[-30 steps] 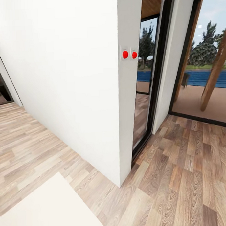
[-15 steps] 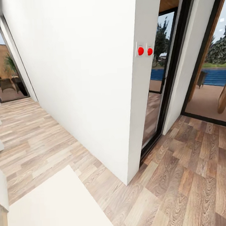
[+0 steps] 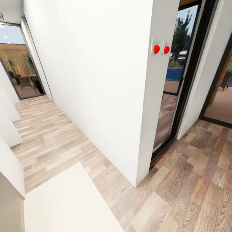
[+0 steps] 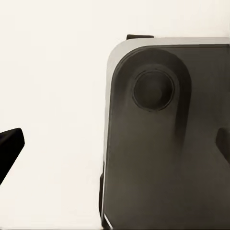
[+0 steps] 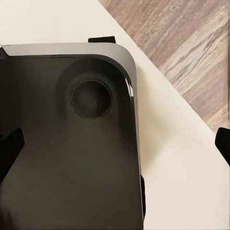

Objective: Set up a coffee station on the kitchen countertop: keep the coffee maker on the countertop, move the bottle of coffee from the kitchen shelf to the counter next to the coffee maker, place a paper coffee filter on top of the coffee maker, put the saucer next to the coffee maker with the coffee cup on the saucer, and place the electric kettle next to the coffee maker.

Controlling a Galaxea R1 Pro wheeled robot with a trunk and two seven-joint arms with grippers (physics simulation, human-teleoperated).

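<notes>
None of the coffee station's things are in these frames; I am on my way through a hallway. In the left wrist view, my left gripper (image 4: 116, 146) is open, its dark fingertips (image 4: 10, 146) far apart over a dark grey rounded panel (image 4: 167, 143) and a white surface. My right gripper (image 5: 116, 146) is also open and holds nothing. Its fingertips (image 5: 9, 148) sit at the picture's edges over a similar dark panel (image 5: 72, 143), with white surface and wood floor (image 5: 191, 43) beyond.
A white wall corner (image 3: 140, 128) with two red switches (image 3: 161, 49) stands ahead. A dark-framed glass door (image 3: 182, 79) lies right of it. A wood-floored corridor (image 3: 52, 132) runs left toward a patio doorway (image 3: 19, 59). White wall sections line the left.
The camera has turned left: the wall corner and switches slid right in the picture, and the left corridor, its patio doorway and the white wall sections came into view.
</notes>
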